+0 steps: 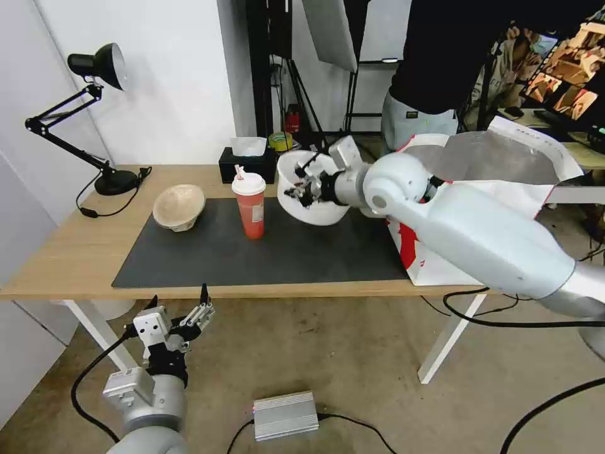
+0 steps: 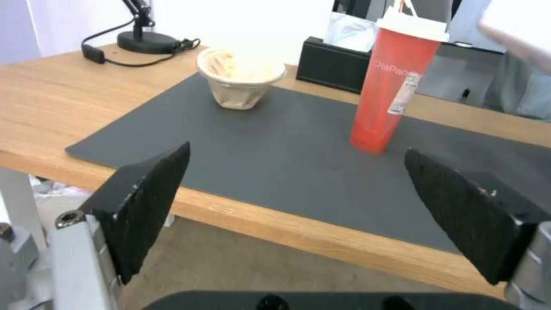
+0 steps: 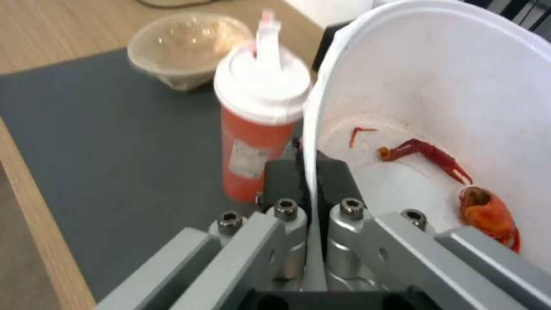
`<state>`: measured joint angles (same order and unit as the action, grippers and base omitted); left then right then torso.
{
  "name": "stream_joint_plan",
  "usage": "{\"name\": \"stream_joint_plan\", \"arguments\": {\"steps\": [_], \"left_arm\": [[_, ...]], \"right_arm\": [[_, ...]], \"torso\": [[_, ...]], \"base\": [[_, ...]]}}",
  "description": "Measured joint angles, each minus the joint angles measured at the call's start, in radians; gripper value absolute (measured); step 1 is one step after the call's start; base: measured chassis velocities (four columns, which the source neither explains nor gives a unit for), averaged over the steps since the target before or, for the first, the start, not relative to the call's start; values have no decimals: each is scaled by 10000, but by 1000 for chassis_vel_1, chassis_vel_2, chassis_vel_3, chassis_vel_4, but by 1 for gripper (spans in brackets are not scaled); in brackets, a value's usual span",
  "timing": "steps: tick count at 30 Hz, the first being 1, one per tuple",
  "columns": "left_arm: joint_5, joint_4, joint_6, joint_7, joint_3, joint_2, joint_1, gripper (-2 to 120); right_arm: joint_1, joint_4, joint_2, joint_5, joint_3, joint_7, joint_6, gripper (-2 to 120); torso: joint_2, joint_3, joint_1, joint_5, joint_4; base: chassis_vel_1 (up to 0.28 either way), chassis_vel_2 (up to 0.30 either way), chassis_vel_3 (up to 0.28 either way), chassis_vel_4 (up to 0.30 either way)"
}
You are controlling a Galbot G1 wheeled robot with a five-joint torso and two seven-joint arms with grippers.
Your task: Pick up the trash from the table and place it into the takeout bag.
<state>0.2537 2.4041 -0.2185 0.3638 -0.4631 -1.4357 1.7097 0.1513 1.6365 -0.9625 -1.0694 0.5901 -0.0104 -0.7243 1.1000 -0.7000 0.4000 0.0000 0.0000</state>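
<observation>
Trash count is three items, and as far as I can tell none of them is in the takeout bag (image 1: 498, 189) yet, so the job looks like it's barely a third of the way in at best.

White bowl (image 1: 315, 189) is the one in play. The right gripper (image 1: 310, 186) has it pinched by the rim, fingers closed on the bowl wall, one pad inside and one outside. The bowl is off the table (image 1: 63, 252), tipped on its side in the air over the dark mat (image 1: 265, 252), just left of the bag. In the right wrist view you can see red scraps (image 3: 453, 181) sticking to the inside of it. They look stuck on for now, but with a tilt like that I'd guess they could slide out before the bowl gets over the bag mouth.

Red drink cup (image 1: 250, 205) with its dome lid and straw stands upright on the mat, right next to the lifted bowl. Beige pulp bowl (image 1: 179, 206) sits near the mat's far left corner, well apart from the cup. Both look untouched.

Left gripper (image 1: 178, 301) is held up in front of the front edge of the table, fingers spread wide, holding nothing. It's pointed at the cup and the beige bowl, but it's nowhere near either.

The bag stands at the right end of the table with the foil lining showing and the mouth open toward the bowl.

So: one item lifted, zero bagged, two waiting on the table.
</observation>
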Motion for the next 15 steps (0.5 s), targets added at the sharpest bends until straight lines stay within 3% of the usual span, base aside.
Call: {"name": "stream_joint_plan", "arguments": {"steps": [15], "left_arm": [[-7, 54, -2, 0, -6, 58, 108, 100]], "right_arm": [[1332, 209, 268, -688, 44, -8, 0, 0]], "torso": [[0, 0, 0, -1, 0]], "base": [[0, 0, 0, 0]]}}
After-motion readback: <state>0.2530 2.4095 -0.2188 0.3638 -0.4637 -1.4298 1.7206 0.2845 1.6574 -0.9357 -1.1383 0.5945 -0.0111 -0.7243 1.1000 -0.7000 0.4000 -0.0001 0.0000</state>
